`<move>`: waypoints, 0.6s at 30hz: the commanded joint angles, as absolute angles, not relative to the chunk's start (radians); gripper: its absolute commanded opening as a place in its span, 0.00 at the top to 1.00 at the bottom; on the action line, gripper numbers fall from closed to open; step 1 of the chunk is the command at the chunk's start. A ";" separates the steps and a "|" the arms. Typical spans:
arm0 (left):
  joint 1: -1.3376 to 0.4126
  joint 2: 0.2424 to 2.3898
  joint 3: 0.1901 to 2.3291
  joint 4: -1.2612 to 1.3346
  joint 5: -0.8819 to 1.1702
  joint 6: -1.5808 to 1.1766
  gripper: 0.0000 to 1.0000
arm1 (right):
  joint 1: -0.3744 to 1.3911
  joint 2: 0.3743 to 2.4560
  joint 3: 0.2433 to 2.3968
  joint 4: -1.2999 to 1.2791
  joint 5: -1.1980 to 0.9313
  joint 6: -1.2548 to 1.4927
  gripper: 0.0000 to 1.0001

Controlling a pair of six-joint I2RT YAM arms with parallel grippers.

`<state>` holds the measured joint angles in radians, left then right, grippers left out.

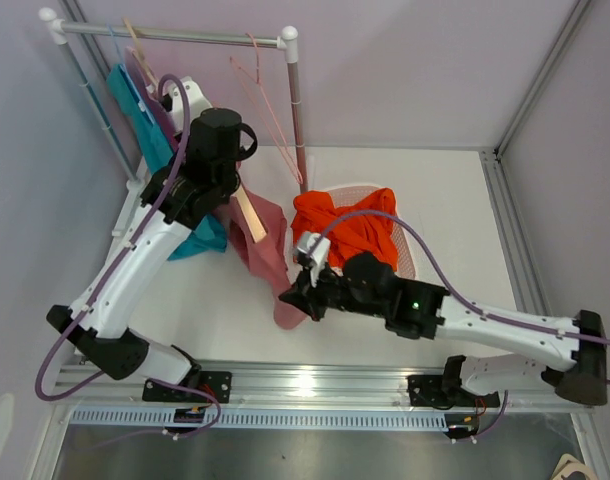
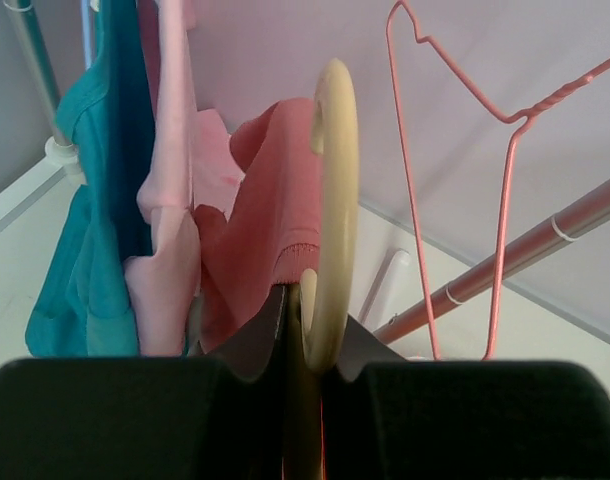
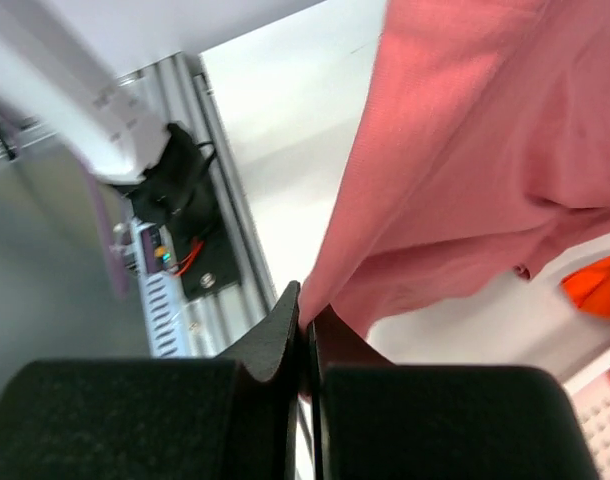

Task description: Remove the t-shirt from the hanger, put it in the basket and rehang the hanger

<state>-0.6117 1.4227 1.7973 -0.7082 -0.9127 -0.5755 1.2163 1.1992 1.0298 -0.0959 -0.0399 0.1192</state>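
A salmon-pink t-shirt point(image 1: 266, 243) hangs on a pale wooden hanger point(image 1: 250, 214) below the rack. My left gripper point(image 1: 231, 186) is shut on the hanger's hook. In the left wrist view the cream hook point(image 2: 334, 190) stands upright between the closed jaws of the left gripper point(image 2: 309, 304), with the shirt point(image 2: 275, 215) bunched behind it. My right gripper point(image 1: 294, 292) is shut on the shirt's lower edge. In the right wrist view the right gripper point(image 3: 307, 306) pinches the hem, and the shirt point(image 3: 485, 150) stretches up and to the right.
A clothes rack point(image 1: 170, 36) at the back left holds a teal shirt point(image 1: 137, 112), a light pink garment point(image 2: 170, 190) and an empty pink wire hanger point(image 1: 266, 82). An orange garment point(image 1: 357, 226) lies in a pink basket point(image 1: 408, 255). The aluminium rail point(image 1: 305, 380) runs along the near edge.
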 commanded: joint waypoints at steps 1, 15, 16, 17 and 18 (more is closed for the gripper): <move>-0.568 1.472 1.883 -0.588 -0.873 -0.531 0.99 | 1.288 1.069 0.935 -0.092 -0.003 0.196 1.00; -0.607 1.254 1.748 -0.787 -0.510 -0.654 0.99 | 1.108 1.259 0.947 0.068 -0.037 0.198 1.00; -0.612 1.211 1.702 -0.782 -0.471 -0.650 0.99 | 1.095 1.276 0.981 0.057 -0.058 0.186 1.00; -0.617 1.157 1.694 -0.811 -0.438 -0.650 0.99 | 1.083 1.308 1.014 0.034 -0.069 0.177 1.00; -0.618 1.143 1.692 -0.848 -0.407 -0.649 0.99 | 1.059 1.324 1.044 0.022 -0.077 0.167 1.00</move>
<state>-0.6048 1.2732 1.7084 -0.8684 -0.5472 -0.6144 1.0943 1.3018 0.9241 0.0063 -0.0040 0.2161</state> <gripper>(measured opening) 0.146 0.013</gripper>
